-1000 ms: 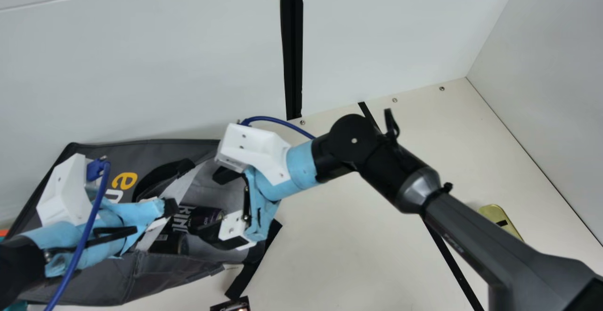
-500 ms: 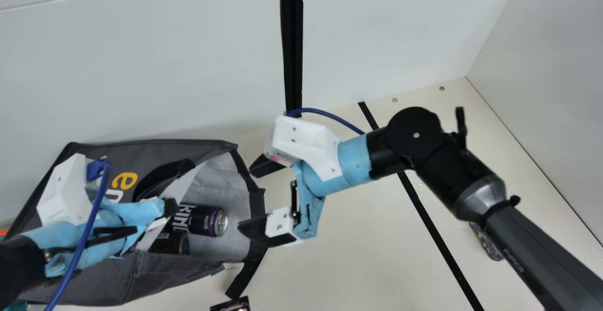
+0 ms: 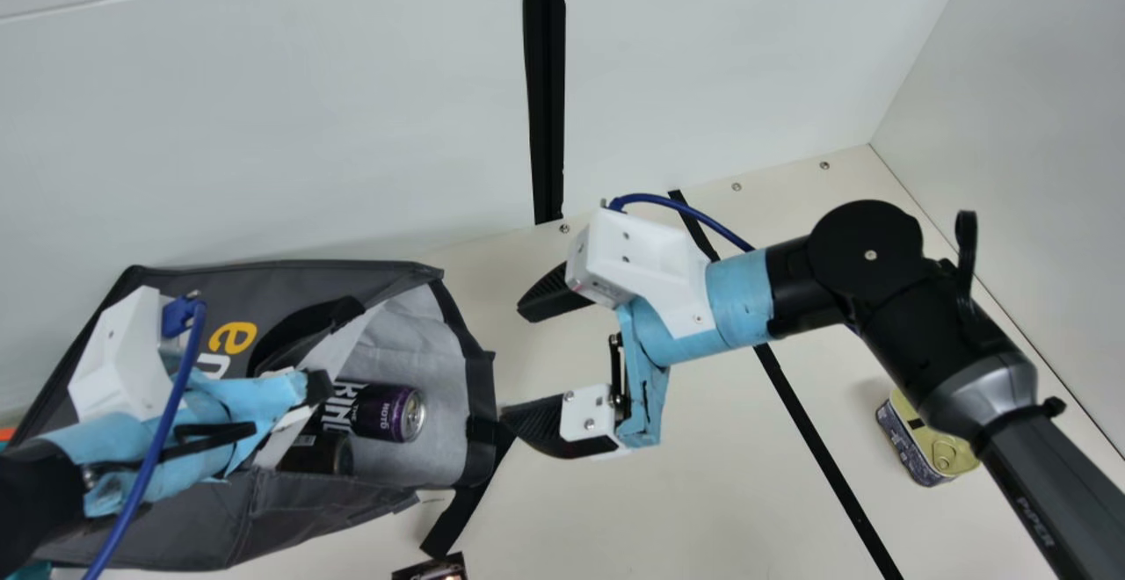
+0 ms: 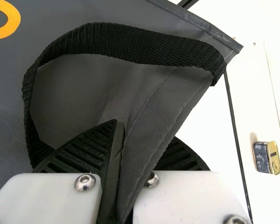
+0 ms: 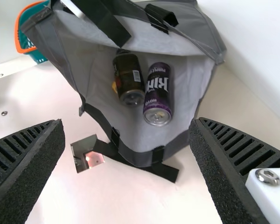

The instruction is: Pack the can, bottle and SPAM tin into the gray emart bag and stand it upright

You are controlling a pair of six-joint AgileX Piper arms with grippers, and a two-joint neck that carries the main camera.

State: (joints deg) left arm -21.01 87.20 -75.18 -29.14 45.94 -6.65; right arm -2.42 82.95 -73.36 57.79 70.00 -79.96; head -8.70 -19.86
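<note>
One spread-wide black right claw (image 3: 512, 362) has backed away from the gray fabric bag (image 3: 198, 510), whose edge the black left claw (image 3: 316, 387) clamps; the gold-lidded SPAM tin (image 3: 921, 444) remains to pack.

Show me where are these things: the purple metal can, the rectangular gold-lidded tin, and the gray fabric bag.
Purple metal can (image 5: 157, 92): right wrist view, on its printed side.
Rectangular gold-lidded tin (image 4: 261, 157): left wrist view, on its dark printed side.
Gray fabric bag (image 3: 312, 505): main view, on its outer panel.
</note>
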